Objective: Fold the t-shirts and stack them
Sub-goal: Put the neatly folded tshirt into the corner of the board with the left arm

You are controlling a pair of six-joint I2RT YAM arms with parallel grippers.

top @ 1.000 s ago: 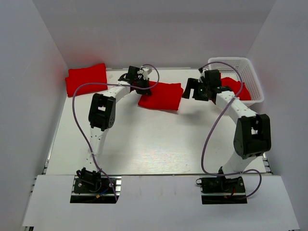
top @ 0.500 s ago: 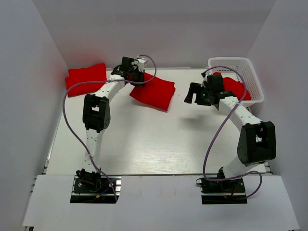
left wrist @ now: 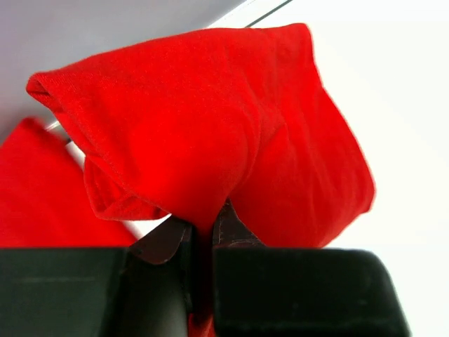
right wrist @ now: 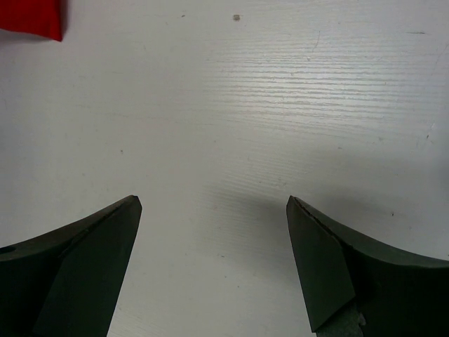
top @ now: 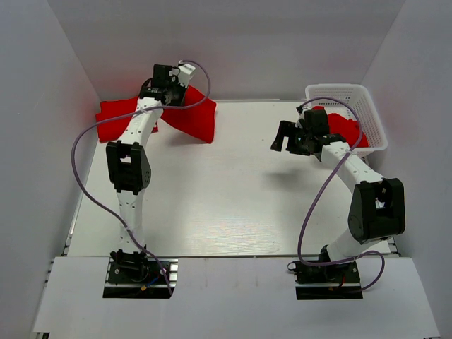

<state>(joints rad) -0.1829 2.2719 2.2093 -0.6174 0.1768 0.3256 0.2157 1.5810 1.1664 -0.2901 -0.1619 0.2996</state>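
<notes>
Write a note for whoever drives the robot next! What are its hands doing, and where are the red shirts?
Left gripper: shut on a folded held shirt, up at the far left.
Right gripper: open, holding nothing, over the bare table near the basket.
Shirts: one folded shirt lies in the far-left corner; a third shirt sits in the basket.
Done: one shirt folded and laid down, a second folded and in hand.
Left: probably set the held shirt on the folded shirt, then fold and stack the third shirt.
</notes>
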